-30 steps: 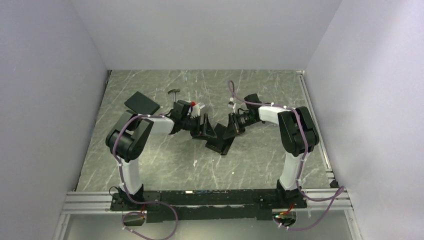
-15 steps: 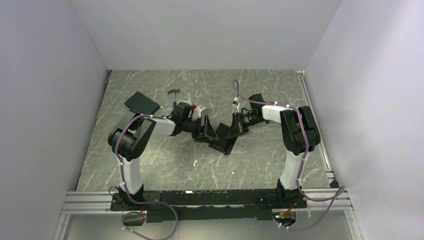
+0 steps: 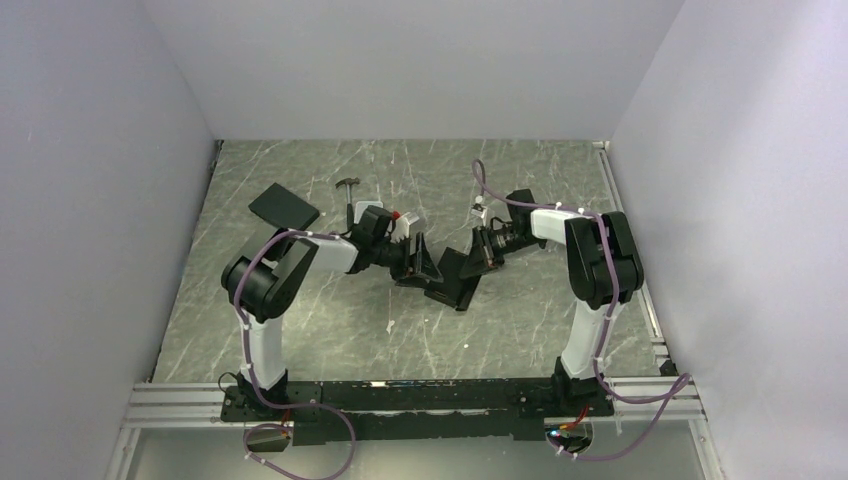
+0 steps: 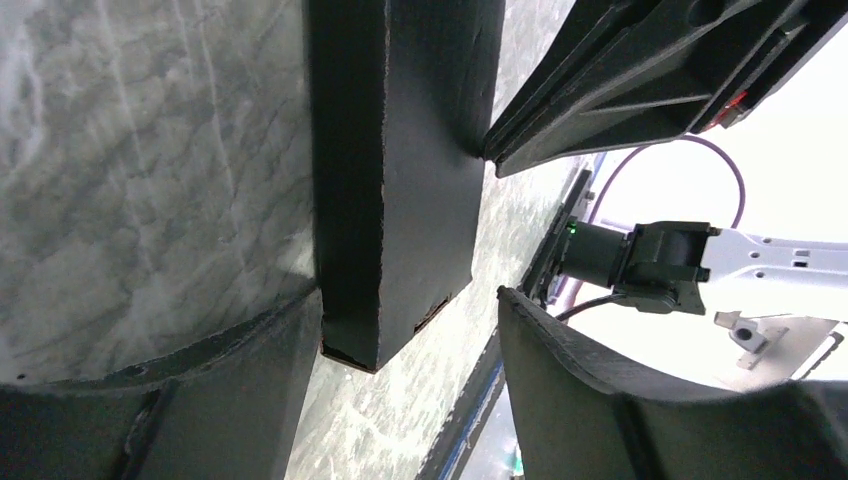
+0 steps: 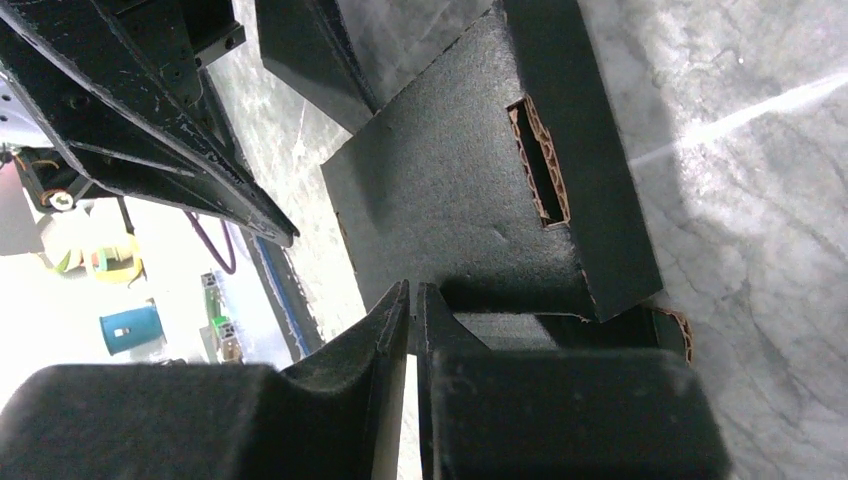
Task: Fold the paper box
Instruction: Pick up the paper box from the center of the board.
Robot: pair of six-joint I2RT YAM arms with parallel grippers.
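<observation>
The paper box (image 3: 456, 279) is matte black cardboard lying partly folded on the marble table between my two grippers. My left gripper (image 3: 418, 262) is open. In the left wrist view (image 4: 410, 298) a corner of the box (image 4: 400, 150) sits between its spread fingers, close to the left finger (image 4: 220, 400). My right gripper (image 3: 480, 258) is at the box's right side. In the right wrist view (image 5: 412, 290) its fingers are pressed together on the edge of a box panel (image 5: 450, 190) that has a slot cut in it.
A plain black slab (image 3: 283, 208) lies at the back left. A small hammer-shaped tool (image 3: 348, 185) lies behind the left arm. A silver-grey case with a red part (image 3: 403, 217) sits by the left wrist. A rail (image 3: 420, 395) runs along the near edge.
The box and both grippers have shifted to the right. The right gripper has drawn back toward its side with the box edge, and the left gripper has followed.
</observation>
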